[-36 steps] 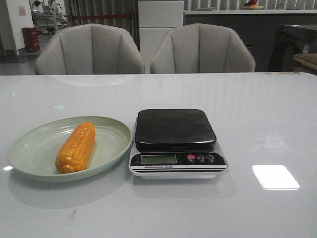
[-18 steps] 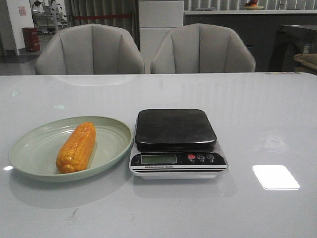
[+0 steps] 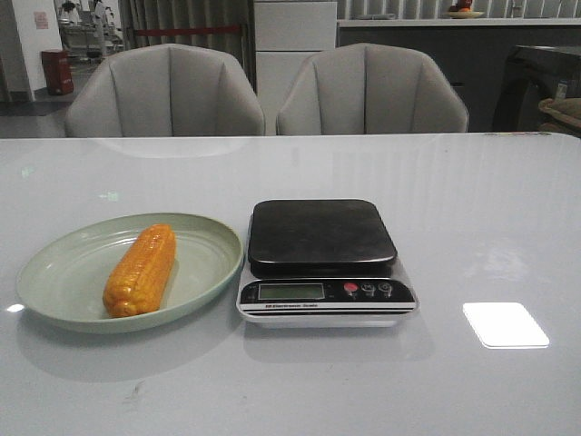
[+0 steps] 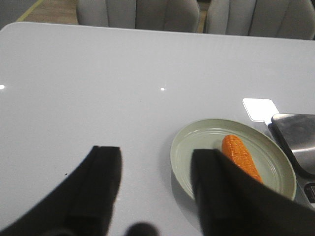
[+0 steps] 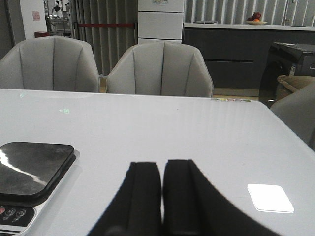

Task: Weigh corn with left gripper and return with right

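A glossy white table (image 3: 472, 209) fills my front view, with two grey chairs (image 3: 163, 91) pulled up at its far edge and a dim room of cabinets and curtains behind. A bright patch of light (image 3: 505, 324) lies on the near right of the tabletop.

The corn (image 3: 140, 270) lies lengthwise in a pale green plate (image 3: 64, 263) at near left, apart from both arms. Just right of the plate, almost touching its rim, sits a scale (image 3: 322, 263) with a dark, bare platform and a display facing me.

My front camera shows neither arm. From the left wrist I see the left gripper (image 4: 155, 184) held above bare table to the left of the plate, its black fingers (image 4: 98, 182) spread wide with nothing between them; one finger cuts across the plate's near rim. From the right wrist I see the right gripper (image 5: 161, 191) with its fingers pressed together and empty, over the table to the right of the scale, whose platform corner and buttons show at that view's edge.
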### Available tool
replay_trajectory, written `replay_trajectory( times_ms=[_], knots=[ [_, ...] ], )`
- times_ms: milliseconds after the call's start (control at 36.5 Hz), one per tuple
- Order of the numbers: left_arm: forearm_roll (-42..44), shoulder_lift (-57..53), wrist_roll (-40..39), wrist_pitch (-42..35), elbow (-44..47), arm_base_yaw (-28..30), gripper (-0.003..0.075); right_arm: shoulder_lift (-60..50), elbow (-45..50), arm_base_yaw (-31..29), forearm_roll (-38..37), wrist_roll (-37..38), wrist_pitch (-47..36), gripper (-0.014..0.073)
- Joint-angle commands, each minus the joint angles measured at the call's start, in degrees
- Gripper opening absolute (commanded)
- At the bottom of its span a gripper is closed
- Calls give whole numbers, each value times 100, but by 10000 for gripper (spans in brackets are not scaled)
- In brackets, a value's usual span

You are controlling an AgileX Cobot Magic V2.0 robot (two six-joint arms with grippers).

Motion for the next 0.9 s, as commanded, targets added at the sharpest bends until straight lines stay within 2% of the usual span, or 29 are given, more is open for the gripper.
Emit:
replay_trajectory(
  times_ms=[0,82,302,877],
  knots=[
    [47,291,-6,-251,-340,-221,579,-111,61,-40,-2,-60,-428,186],
    [7,536,-6,-205,-448,-314,618,-111,61,-40,-2,-60,-428,186],
    [-407,1416,-6,-141,-851,-603,618,-111,61,-40,-2,-60,-428,186],
    [-407,4948,-242,40,-2338,-1948,603,-111,61,-40,-2,-60,-428,186]
  ],
)
